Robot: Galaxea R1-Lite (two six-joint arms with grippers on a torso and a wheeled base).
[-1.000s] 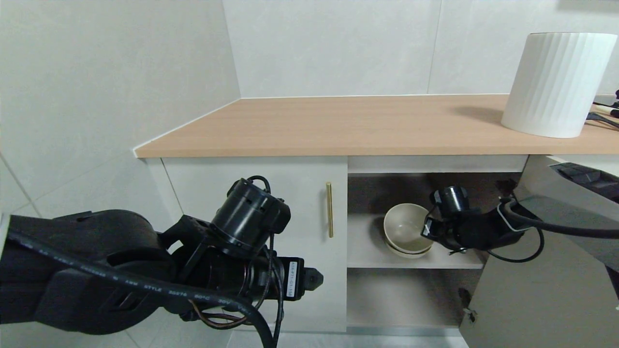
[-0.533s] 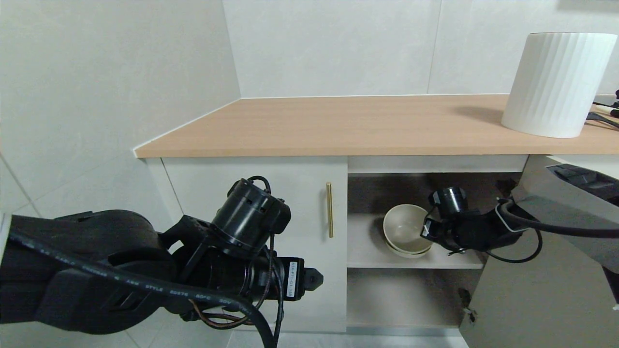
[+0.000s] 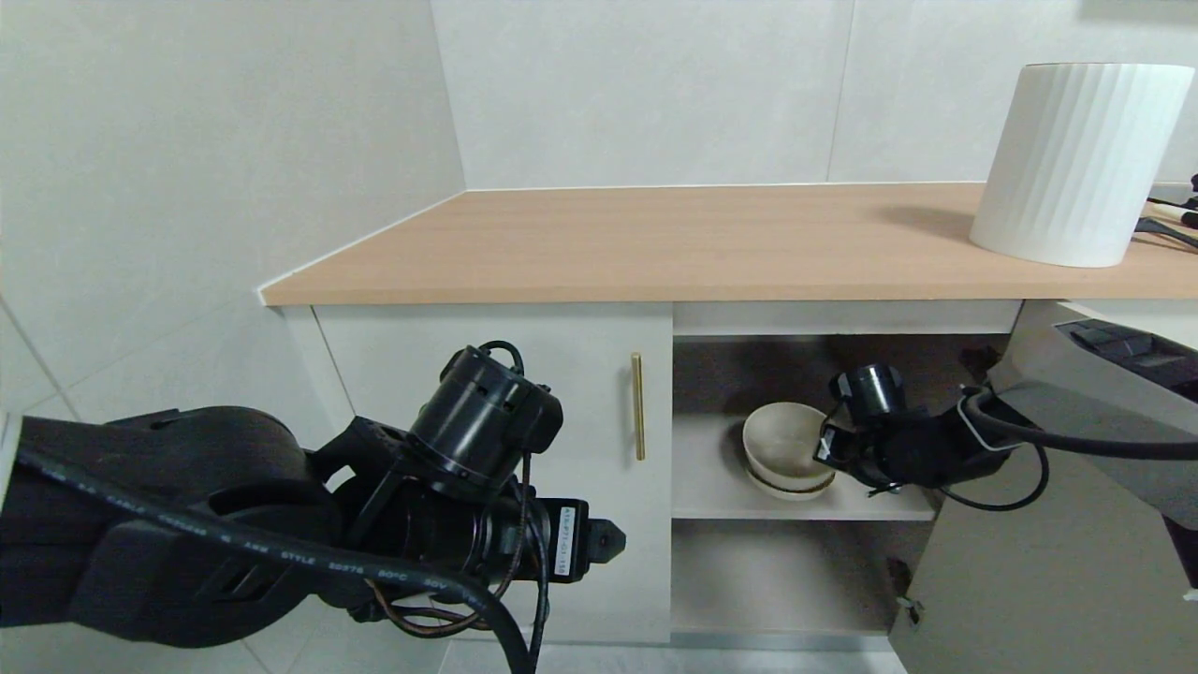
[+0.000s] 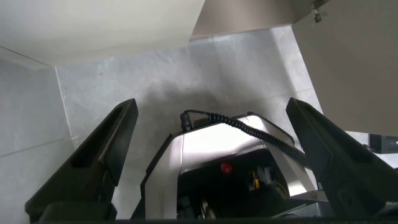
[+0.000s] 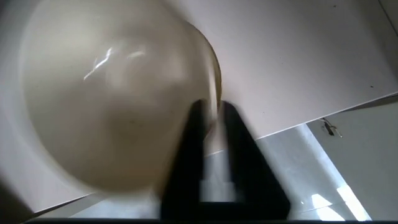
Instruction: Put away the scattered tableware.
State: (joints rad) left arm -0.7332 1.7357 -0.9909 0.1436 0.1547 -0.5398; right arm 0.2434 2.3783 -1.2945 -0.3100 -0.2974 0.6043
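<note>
R arm's inside the cupboard, at the mid shelf (image 3: 702,489). The right gripper (image 3: 827,447) is opening at the top bowl (image 3: 782,446), letting go of its right-hand rim. Wrist view backs that up: fingers (image 5: 194,143) straddle the rim, one inside the bowl, one outside, wall loose between.

So the bowl lies to the left of the claw, mouth up, roughly level, nested into the lower bowl (image 3: 788,488) beneath. Can't tell if its weight is fully down on that one yet. The stack sits in the left part of the open bay, near the closed door (image 3: 505,374) & its brass handle (image 3: 637,406).

That's the relation that counts: the claw is at the right rim. So the way out, I'd judge, is to finish letting go, then back off right & toward the near side, past the open door (image 3: 1020,580). Going left would shove the stack.

The left gripper (image 4: 211,155) hangs spread wide w/ nothing in it, low & well apart from the shelf. R arm's nearer by far, so it's R's job.
</note>
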